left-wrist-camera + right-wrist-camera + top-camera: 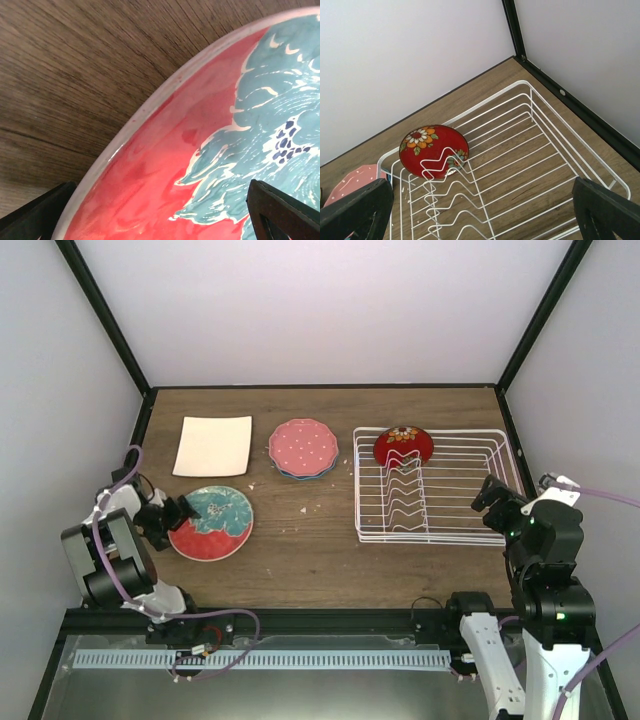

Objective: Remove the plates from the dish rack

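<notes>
Red floral plate (404,446) noted upright in rack (462,537), far-left corner, leaned on dividers. Red-and-teal plate (220,525) laid flat on table (320,560), well left of rack. Left gripper (182,510) spread over that plate's left rim, nothing grasped. Right gripper (488,496) spread wide at rack's right side, empty.

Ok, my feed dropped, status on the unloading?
Left gripper open at red-and-teal plate. Right gripper open by dish rack. Dark red floral plate racked, unobstructed.
</notes>
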{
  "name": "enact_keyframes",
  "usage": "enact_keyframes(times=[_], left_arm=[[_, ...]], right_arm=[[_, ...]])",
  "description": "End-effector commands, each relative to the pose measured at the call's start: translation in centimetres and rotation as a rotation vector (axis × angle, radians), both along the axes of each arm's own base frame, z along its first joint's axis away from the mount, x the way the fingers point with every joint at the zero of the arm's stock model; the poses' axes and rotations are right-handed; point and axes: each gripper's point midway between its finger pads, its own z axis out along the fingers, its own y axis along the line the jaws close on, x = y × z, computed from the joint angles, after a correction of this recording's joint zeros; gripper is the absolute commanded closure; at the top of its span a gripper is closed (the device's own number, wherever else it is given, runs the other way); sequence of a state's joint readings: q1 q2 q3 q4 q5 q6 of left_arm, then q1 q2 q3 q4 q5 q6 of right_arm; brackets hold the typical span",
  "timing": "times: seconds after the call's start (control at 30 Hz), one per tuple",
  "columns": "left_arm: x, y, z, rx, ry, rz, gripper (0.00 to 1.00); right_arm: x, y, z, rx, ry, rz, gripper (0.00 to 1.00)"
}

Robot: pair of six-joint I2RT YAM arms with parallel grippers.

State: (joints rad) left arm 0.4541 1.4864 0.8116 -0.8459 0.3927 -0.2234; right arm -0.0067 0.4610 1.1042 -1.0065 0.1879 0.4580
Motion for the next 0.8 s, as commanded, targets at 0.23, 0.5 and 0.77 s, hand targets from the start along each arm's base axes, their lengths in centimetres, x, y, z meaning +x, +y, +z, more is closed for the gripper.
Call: enact_keyframes(times=[0.23, 0.5, 0.77], left_arm=[[3.0, -0.9, -0.5, -0.018, -0.048, -0.072, 0.02], [3.1, -0.5, -0.9, -0.001, -0.031, -0.073, 0.00], [2.0, 2.3, 0.3, 0.122, 0.011, -0.028, 0.00]], right_arm=[[-0.9, 0.0, 0.5, 0.020, -0.020, -0.010, 0.00], [-1.6, -0.2, 0.6, 0.022, -0.025, -0.021, 0.00], [-1.7, -0.2, 0.7, 0.020, -0.025, -0.019, 0.00]])
